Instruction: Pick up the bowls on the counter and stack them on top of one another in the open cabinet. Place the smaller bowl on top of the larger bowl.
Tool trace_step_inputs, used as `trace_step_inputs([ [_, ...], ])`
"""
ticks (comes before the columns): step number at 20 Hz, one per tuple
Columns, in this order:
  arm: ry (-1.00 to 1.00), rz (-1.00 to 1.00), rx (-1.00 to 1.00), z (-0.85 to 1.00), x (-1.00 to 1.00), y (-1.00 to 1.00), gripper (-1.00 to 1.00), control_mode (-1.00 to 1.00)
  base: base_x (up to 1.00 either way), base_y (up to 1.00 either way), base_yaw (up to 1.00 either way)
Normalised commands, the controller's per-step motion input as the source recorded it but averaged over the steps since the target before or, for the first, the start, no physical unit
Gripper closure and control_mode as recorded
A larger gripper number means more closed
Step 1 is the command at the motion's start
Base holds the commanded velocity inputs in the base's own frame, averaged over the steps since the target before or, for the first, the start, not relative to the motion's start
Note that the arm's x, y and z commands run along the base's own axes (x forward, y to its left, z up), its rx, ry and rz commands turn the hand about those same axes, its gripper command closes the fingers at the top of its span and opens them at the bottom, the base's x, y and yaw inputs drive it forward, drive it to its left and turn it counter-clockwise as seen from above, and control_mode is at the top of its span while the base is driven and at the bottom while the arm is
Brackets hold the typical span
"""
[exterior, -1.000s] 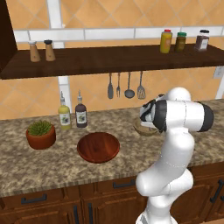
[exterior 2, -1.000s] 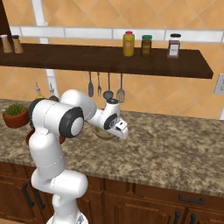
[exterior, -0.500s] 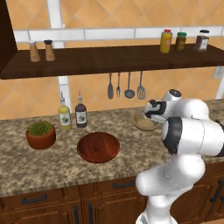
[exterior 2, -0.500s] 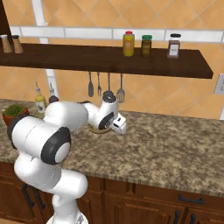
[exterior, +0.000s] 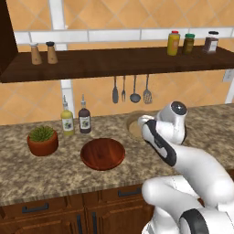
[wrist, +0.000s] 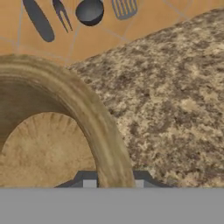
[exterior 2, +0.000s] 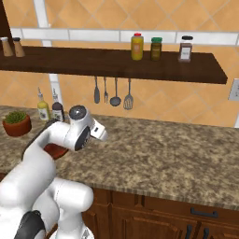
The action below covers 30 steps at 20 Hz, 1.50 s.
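Left base: larger bowl [exterior: 103,153] empty, centre on counter [exterior: 55,176]; smaller bowl [exterior: 135,125] right of centre, part-hidden behind arm | Right base: open cabinet [exterior 2: 93,64] across top, three jars | Hand: gripper [wrist: 114,183] straddling smaller bowl's rim, bowl empty, lower left; clenched or released: cannot tell

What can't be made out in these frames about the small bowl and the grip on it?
- Smaller bowl: left base view, mostly behind the arm's wrist.
- Smaller bowl: hand view, cut off by the left and bottom edges.
- Gripper: fingertips straddle the rim, but the bottom band hides any contact.
- Jar labels on the open cabinet: too small to read.
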Motion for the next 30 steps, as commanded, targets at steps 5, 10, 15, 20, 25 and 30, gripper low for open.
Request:
trace_step_inputs([
  [5,0.01,0.04,-0.05,0.43,-0.54,1.0,1.0,-1.0,0.0,0.0,0.0],
  [10,0.13,0.03,-0.03,0.0,-0.1,1.0,1.0,-1.0,0.0,0.0,0.0],
  [15,0.01,0.04,0.05,-0.04,0.18,0.42,1.0,-1.0,0.0,0.0,0.0],
  [20,0.07,0.0,0.0,-0.24,0.29,0.23,1.0,-1.0,0.0,0.0,0.0],
  [25,0.17,0.0,0.0,-0.21,0.11,0.3,1.0,-1.0,0.0,0.0,0.0],
  [30,0.11,0.0,0.0,-0.24,0.2,0.3,1.0,-1.0,0.0,0.0,0.0],
])
